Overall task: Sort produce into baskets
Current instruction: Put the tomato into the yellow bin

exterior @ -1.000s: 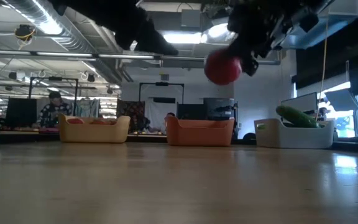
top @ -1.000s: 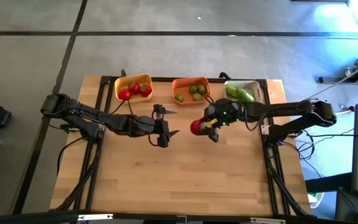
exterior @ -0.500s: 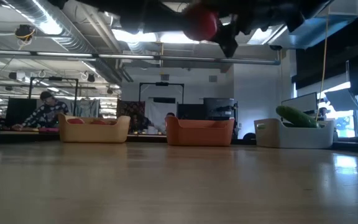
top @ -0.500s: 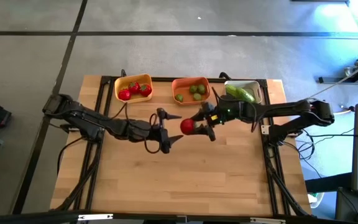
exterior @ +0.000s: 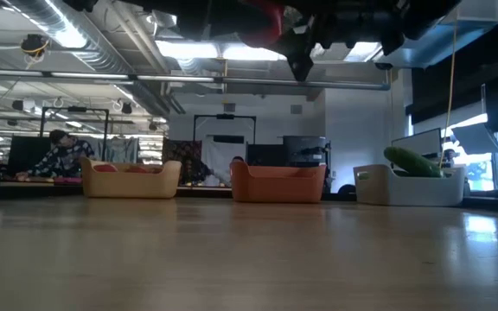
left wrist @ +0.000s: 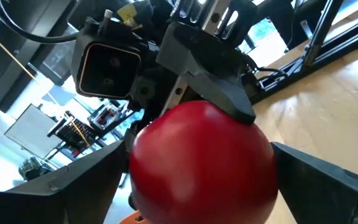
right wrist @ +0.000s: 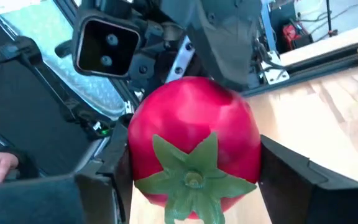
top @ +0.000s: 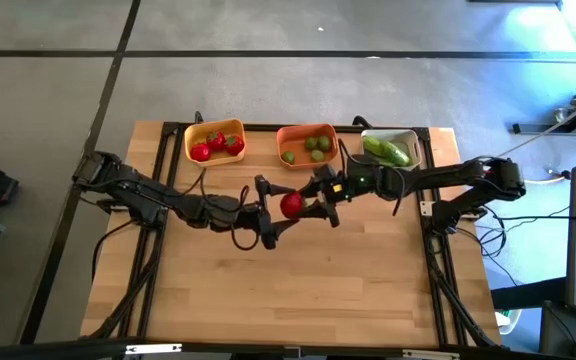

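Seen from overhead, a light wooden table (top: pixel 298 290) fills the middle of the frame, with two dark robot arms reaching in from the left and right edges and meeting near the centre. The right gripper (top: pixel 310 205) holds a red tomato (top: pixel 291 205), its two fingers closed on the fruit's sides; in the right wrist view the tomato (right wrist: pixel 193 158) fills the centre of the frame, its green leafy star facing the camera. The left gripper (top: pixel 273 212) faces it from the left with its fingers spread wide, one on either side of the tomato; whether they touch it cannot be told. In the left wrist view the tomato (left wrist: pixel 202 167) sits at the centre of the frame between two dark fingers (left wrist: pixel 328 183). Along the upper edge of the table stand three baskets in a row: a yellow basket (top: pixel 214 129) at upper left with red tomatoes (top: pixel 218 146) in it, an orange basket (top: pixel 306 131) in the middle with yellow-green limes (top: pixel 315 147), and a white basket (top: pixel 410 137) to the right with green cucumbers (top: pixel 385 150). In the low view the held tomato (exterior: pixel 265 21) hangs at the top centre of the frame, well above the tabletop, and a person (exterior: pixel 56 154) sits in the room at far left.
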You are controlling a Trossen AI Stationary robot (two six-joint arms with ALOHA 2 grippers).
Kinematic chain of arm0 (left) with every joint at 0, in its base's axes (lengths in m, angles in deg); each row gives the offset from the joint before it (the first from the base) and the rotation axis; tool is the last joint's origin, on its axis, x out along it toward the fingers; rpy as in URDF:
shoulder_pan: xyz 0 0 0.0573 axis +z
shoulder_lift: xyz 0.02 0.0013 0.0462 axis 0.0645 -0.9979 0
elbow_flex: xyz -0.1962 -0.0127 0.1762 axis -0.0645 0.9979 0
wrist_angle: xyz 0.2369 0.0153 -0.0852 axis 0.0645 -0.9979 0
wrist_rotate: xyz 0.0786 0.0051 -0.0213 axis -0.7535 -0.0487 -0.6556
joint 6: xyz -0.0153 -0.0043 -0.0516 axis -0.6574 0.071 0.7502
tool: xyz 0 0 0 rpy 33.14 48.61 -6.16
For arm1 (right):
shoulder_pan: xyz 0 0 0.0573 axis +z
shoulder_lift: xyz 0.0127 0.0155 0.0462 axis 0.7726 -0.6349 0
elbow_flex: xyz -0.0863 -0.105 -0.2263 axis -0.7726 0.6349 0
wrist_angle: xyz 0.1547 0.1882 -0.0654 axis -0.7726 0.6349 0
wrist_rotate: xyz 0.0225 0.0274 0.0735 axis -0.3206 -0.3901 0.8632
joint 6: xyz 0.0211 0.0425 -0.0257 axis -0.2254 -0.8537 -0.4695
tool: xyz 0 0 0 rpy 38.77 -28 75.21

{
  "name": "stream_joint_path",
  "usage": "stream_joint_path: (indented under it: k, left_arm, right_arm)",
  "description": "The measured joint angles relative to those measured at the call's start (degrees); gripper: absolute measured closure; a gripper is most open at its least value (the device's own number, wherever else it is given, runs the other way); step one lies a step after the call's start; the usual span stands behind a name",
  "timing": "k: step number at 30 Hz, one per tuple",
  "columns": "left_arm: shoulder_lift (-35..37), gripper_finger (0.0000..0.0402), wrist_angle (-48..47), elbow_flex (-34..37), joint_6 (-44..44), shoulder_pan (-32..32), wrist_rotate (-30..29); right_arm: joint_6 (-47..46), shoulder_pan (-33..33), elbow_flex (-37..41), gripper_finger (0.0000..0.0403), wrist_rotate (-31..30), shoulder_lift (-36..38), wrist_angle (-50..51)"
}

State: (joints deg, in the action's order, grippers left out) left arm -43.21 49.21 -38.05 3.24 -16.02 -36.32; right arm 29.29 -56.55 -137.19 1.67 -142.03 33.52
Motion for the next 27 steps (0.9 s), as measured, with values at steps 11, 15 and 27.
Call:
stream_joint_path:
  k: [11, 15, 27]
  left_arm:
    - [0.0, 0.01, 0.0, 0.0, 2.6, 0.4, -0.3]
    - [0.1, 0.01, 0.0, 0.0, 3.1, 0.4, -0.3]
    - [0.1, 0.0092, -0.9, 0.0, 7.7, -0.6, -2.8]
  right_arm:
    - [-1.8, 0.0, 0.0, 0.0168, 0.3, -1.2, -3.8]
    - [-3.4, 0.0, 0.0, 0.0168, -0.8, -1.2, -4.1]
    - [2.5, -2.3, -0.1, 0.0074, 2.1, 5.4, 11.2]
